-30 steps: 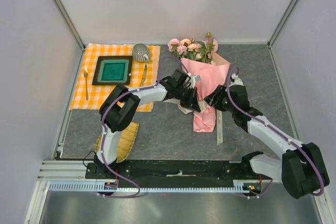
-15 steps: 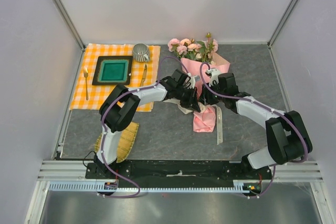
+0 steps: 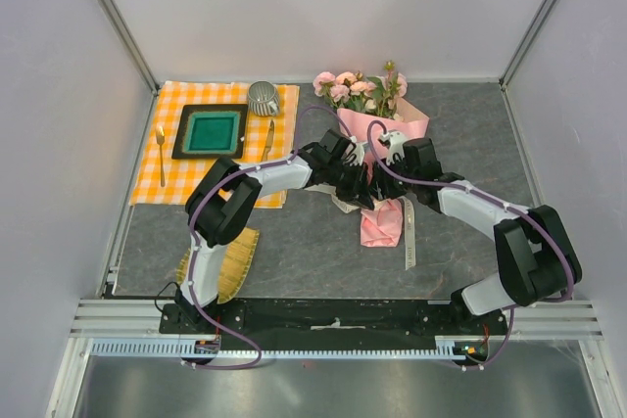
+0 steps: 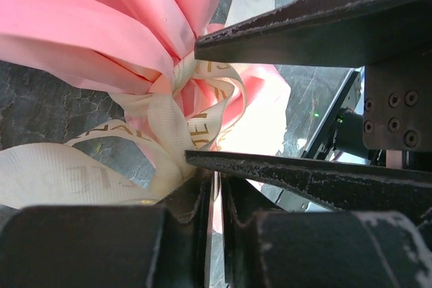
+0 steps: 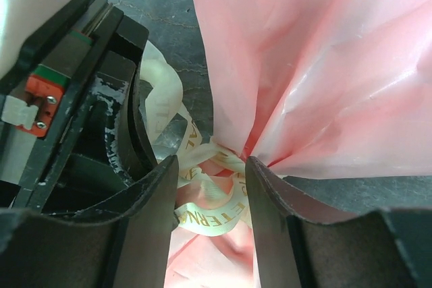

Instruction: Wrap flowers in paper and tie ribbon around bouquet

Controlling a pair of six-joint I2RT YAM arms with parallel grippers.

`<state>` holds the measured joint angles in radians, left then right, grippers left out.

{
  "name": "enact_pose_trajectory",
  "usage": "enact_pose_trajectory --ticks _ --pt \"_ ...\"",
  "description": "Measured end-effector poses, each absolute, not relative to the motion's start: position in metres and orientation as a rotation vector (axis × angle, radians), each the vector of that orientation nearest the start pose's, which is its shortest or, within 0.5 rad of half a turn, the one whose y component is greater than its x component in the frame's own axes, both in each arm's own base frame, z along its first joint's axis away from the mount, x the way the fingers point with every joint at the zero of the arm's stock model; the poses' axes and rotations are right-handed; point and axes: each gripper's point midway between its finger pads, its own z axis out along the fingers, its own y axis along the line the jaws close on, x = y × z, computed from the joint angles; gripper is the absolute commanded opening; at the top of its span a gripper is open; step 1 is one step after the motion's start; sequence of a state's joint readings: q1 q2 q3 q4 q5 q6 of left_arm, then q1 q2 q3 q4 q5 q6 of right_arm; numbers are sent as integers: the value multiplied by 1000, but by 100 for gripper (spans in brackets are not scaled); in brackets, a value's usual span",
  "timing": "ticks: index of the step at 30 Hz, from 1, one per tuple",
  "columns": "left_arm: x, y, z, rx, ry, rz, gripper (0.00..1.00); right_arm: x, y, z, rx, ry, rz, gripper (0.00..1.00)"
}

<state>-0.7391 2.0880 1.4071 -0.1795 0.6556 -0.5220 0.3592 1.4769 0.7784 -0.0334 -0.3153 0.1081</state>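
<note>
**Tie stage: ribbon looped at bouquet neck, knot still slack.**

You had the bouquet (image 3: pixel 382 139) lying on the desk (image 3: pixel 294 242), flowers (image 3: pixel 358 88) at the far end, paper (image 3: pixel 392 129) already wrapped & gathered at the neck, so the step in hand was the tie. The ribbon (image 4: pixel 169 126) sat round that neck in a loose knot, w/ one tail trailing on the desk. Your L hand (image 4: pixel 217 183) was all but closed, a strand running to its tips; actual pinch can't be told. Your R hand (image 5: pixel 210 166) stood open, jaws either side of the knot, not clamped on it. Next move, in my judgement: R closes on a loop or tail & draws against L to snug it, w/o tearing the paper. Cf. 1 sec earlier: R hand had come in from the bouquet's right flank to over the neck; L hand & bouquet hadn't shifted.
</note>
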Motion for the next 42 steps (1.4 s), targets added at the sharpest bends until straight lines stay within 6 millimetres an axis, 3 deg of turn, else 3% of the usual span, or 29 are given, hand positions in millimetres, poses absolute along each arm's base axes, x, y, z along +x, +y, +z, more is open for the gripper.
enact_pose_trajectory --ticks 2,3,9,18,23,26,29,32,35,37,38,39,42 --pt "273 -416 60 618 2592 -1304 19 327 186 74 -463 2288 583 47" --pt "273 -416 60 617 2593 -1304 22 327 187 74 -466 2287 575 40" --pt "275 -416 66 616 2574 -1314 29 324 190 80 -480 2268 572 29" --pt "283 -409 84 578 2530 -1380 30 323 189 78 -482 2275 564 44" --pt "281 -406 81 558 2541 -1399 30 321 191 78 -491 2278 558 41" --pt "279 -406 80 557 2544 -1410 30 319 193 76 -499 2285 562 35" --pt "278 -407 81 562 2537 -1424 30 317 194 73 -507 2295 560 22" --pt "278 -407 81 558 2534 -1429 30 316 193 72 -510 2300 557 1" --pt "278 -407 80 551 2533 -1435 31 316 193 72 -503 2303 559 0" --pt "278 -406 81 536 2533 -1438 34 316 193 72 -497 2303 556 0" --pt "279 -404 82 522 2533 -1441 38 317 192 73 -487 2304 553 0" --pt "278 -402 84 512 2527 -1446 50 318 192 74 -472 2304 547 0" --pt "277 -387 96 428 2514 -1461 59 321 190 84 -406 2276 541 0"
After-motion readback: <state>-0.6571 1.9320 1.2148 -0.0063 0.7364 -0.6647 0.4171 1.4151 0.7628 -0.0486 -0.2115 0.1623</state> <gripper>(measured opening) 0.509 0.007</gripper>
